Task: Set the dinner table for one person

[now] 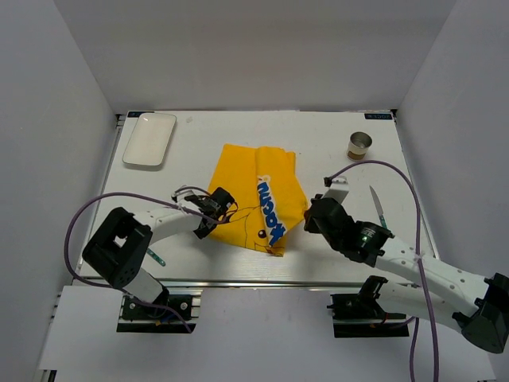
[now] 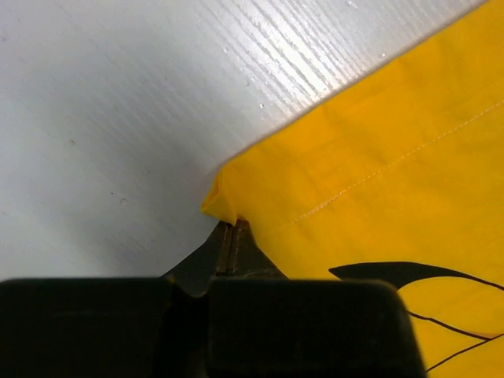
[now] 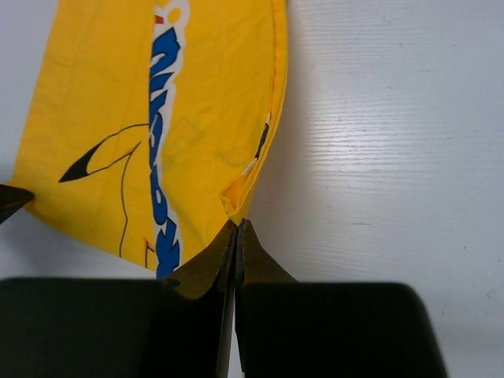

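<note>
White walls (image 1: pixel 79 72) are closing in three sides of the scene. The dinner table (image 1: pixel 238 131), white with a faint grain, is filling the middle of the overhead view, with its metal rail (image 1: pixel 262 282) running along the lower edge just above the arm bases.

Left gripper (image 2: pixel 234 230): the fingers (image 2: pixel 213 256) are pressing flat together, pinching a small folded corner of the yellow cloth (image 1: pixel 246 179) at their tips. In the left wrist view the cloth is spreading away to the right of the frame, with a stitched hem and black printed lines showing, and bare table is lying to the upper left.

Right gripper (image 3: pixel 237 227): the fingers (image 3: pixel 264 264) are also pressing together, nipping the cloth's edge where it is bunching up at their tips. The cloth is fanning to the upper left of that frame, with blue lettering and a black-tipped cartoon ear on it.

Overhead, the cloth is lying rumpled and partly folded at centre frame, held between the two grippers, left arm at its lower-left corner, right arm at its right edge.

A white plate (image 1: pixel 149 139) is sitting in the upper left corner of the table. A small metal cup (image 1: pixel 359 145) is standing at upper right, well apart from the cloth. A knife (image 1: pixel 377 205) is lying at the right, just beyond the right arm. A thin greenish utensil (image 1: pixel 155 256) is poking out beside the left arm at lower left; its kind is unclear.
</note>
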Controlling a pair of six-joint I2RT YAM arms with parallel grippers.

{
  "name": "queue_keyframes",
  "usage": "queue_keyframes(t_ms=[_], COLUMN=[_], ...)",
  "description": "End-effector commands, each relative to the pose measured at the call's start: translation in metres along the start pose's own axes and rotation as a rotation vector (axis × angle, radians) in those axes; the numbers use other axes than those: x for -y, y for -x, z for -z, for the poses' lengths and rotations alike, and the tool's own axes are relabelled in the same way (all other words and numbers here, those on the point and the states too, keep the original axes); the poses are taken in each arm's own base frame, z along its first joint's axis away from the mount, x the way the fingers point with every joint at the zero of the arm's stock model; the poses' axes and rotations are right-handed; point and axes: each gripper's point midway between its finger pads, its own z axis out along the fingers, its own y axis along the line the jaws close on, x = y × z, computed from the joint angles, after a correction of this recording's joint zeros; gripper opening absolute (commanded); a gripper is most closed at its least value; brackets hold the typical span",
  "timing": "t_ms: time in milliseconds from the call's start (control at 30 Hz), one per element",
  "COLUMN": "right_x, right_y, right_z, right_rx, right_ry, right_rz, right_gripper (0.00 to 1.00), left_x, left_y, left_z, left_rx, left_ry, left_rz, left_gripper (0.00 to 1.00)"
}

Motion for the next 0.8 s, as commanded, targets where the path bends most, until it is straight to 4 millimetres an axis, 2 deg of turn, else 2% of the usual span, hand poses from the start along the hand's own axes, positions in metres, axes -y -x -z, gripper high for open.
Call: queue_keyframes(t_ms=[0, 133, 167, 233, 267, 300, 333, 367, 400, 467, 500, 567, 600, 633, 767], right_x=[-0.013, -0.013, -0.013, -0.010, -0.014, -0.015, -0.014, -0.017, -0.016, -0.015, -0.016, -0.014, -0.013, -0.011, 0.003], right_y=[0.024, 0.047, 0.059, 0.079, 0.103, 0.116, 0.130, 0.158, 0.167, 0.188, 0.205, 0.219, 0.231, 0.236, 0.254], right_z=[0.011, 0.020, 0.024, 0.031, 0.044, 0.051, 0.058, 0.075, 0.082, 0.098, 0.114, 0.130, 0.145, 0.153, 0.175], right_rx=[0.074, 0.141, 0.176, 0.222, 0.264, 0.287, 0.310, 0.366, 0.378, 0.420, 0.452, 0.476, 0.493, 0.507, 0.558], right_ry=[0.074, 0.095, 0.087, 0.070, 0.073, 0.068, 0.055, 0.058, 0.048, 0.046, 0.056, 0.057, 0.069, 0.076, 0.039], right_rz=[-0.046, -0.095, -0.115, -0.119, -0.134, -0.120, -0.120, -0.144, -0.135, -0.117, -0.117, -0.128, -0.142, -0.153, -0.204], right_gripper=[0.00, 0.00, 0.00, 0.00, 0.00, 0.00, 0.00, 0.00, 0.00, 0.00, 0.00, 0.00, 0.00, 0.00, 0.00], left_x=[-0.006, 0.011, 0.028, 0.047, 0.057, 0.080, 0.087, 0.094, 0.105, 0.112, 0.114, 0.112, 0.114, 0.106, 0.088], left_y=[-0.012, 0.017, 0.039, 0.067, 0.086, 0.117, 0.133, 0.149, 0.178, 0.202, 0.223, 0.239, 0.246, 0.259, 0.271], left_z=[-0.011, 0.010, 0.028, 0.055, 0.071, 0.107, 0.126, 0.144, 0.180, 0.214, 0.246, 0.273, 0.290, 0.312, 0.338], left_rx=[-0.032, 0.033, 0.082, 0.137, 0.180, 0.229, 0.263, 0.291, 0.338, 0.366, 0.396, 0.418, 0.431, 0.458, 0.470], left_ry=[0.042, 0.000, -0.060, -0.142, -0.185, -0.286, -0.326, -0.360, -0.423, -0.483, -0.539, -0.606, -0.664, -0.732, -0.800], left_rz=[-0.031, -0.014, 0.024, -0.005, -0.002, 0.036, 0.004, 0.016, 0.031, 0.047, 0.076, 0.096, 0.107, 0.153, 0.238], left_gripper=[0.00, 0.00, 0.00, 0.00, 0.00, 0.00, 0.00, 0.00, 0.00, 0.00, 0.00, 0.00, 0.00, 0.00, 0.00])
